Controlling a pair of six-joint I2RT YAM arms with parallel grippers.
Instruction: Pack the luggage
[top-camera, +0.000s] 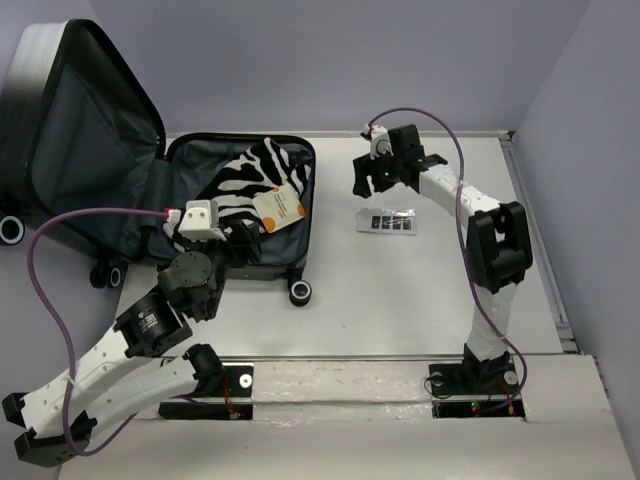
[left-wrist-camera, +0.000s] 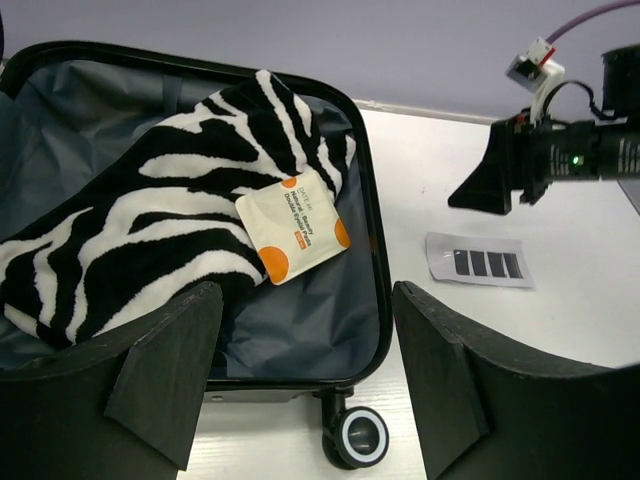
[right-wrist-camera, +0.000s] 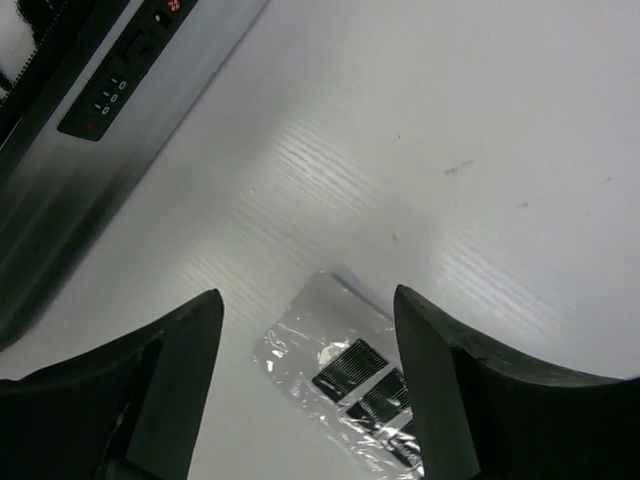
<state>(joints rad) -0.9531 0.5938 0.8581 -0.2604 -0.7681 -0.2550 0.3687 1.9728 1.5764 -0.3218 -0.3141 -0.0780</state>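
**Top view:** luggage (top-camera: 195, 165) is lying open at table's left, lid up, with zebra cloth (top-camera: 245, 172) & sachet (top-camera: 278, 208) inside. Clear pouch (top-camera: 387, 221) is sitting on the table to its right, near my R gripper (top-camera: 392, 172).

**L wrist:** my L gripper (left-wrist-camera: 305, 350) is hovering over the case's near rim, jaws apart, empty.

**R wrist:** R jaws are standing apart above the pouch, gripping nothing.

**Step (my judgement):** I'm going for the pouch. Next I'm needing to descend, straddle it, close.

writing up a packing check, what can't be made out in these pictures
Small print on the orange-dotted packet: too small, top view and left wrist view.
Suitcase floor under the zebra cloth: hidden by the cloth, both those views.
Near end of the clear packet: cut off by the bottom edge, right wrist view.
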